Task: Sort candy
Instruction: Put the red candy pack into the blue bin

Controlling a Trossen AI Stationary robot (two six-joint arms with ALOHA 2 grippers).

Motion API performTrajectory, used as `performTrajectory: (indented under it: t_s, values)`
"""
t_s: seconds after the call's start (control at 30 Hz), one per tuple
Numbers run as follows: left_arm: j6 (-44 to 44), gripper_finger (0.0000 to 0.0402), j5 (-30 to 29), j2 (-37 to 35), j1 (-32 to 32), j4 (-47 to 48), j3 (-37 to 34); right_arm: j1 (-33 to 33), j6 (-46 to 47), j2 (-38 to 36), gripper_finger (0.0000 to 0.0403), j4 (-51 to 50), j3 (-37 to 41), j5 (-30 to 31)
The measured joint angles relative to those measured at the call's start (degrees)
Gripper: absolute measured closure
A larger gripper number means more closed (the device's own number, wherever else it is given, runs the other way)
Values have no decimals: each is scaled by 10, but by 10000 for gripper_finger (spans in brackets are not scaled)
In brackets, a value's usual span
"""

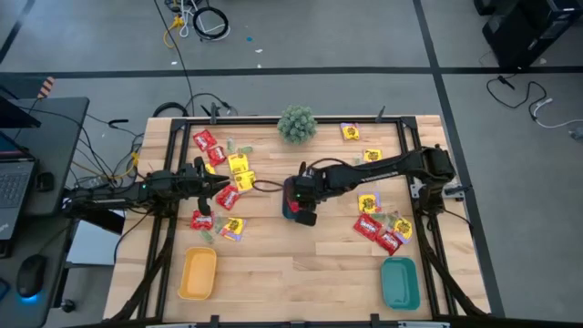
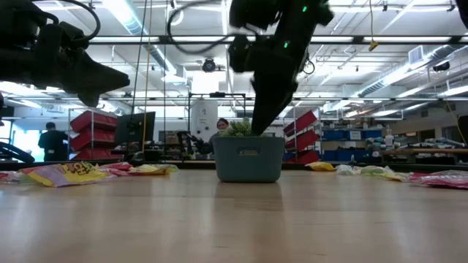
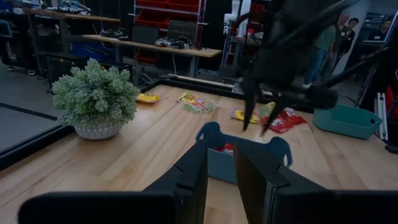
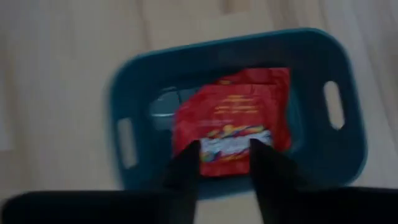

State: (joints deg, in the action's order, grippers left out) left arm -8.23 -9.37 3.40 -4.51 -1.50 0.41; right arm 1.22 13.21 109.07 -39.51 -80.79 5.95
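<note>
**Red candy in the teal basket as right arm hangs over mid-table**

The right gripper (image 4: 224,163) hangs directly above a small teal basket (image 4: 339,158) at the middle of the wooden table (image 1: 301,264), its two dark fingers parted, with a shiny red candy packet (image 4: 233,118) showing between their tips. The packet lies inside the basket on top of another red one; whether the fingertips touch it cannot be told. The left gripper (image 1: 221,184) hovers over the left half of the table, pointing toward the basket, its fingers (image 3: 186,177) narrowly parted with nothing between them. Red and yellow candy packets (image 1: 230,171) lie scattered around it, and more packets (image 1: 378,230) sit near the right edge. A spiky green plant ball (image 1: 297,124) stands at the far edge. A yellow tray (image 1: 198,273) and a teal tray (image 1: 399,282) rest along the near edge, left and right.
</note>
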Motion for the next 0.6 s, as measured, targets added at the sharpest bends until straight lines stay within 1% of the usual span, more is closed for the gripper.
performTrajectory:
  t_s: [0.07,0.1,0.13,0.23,0.33,0.47,0.6]
  values:
    - [-1,321,0,1,0,0,0,-13,-14,16,366,10,0,-10]
    - [-2,321,0,3,0,0,0,-19,-22,24,383,15,1,-11]
    - [-4,321,0,5,0,0,0,-23,-29,32,390,22,1,-13]
    - [-13,321,0,16,0,0,0,-34,-38,54,386,41,1,-43]
    - [-15,321,0,31,0,0,0,-34,-43,67,395,56,1,-59]
    - [-15,321,0,50,0,-3,0,-27,-43,71,398,64,1,-61]
    - [-15,321,-1,63,0,-7,0,-19,-41,51,395,76,1,-58]
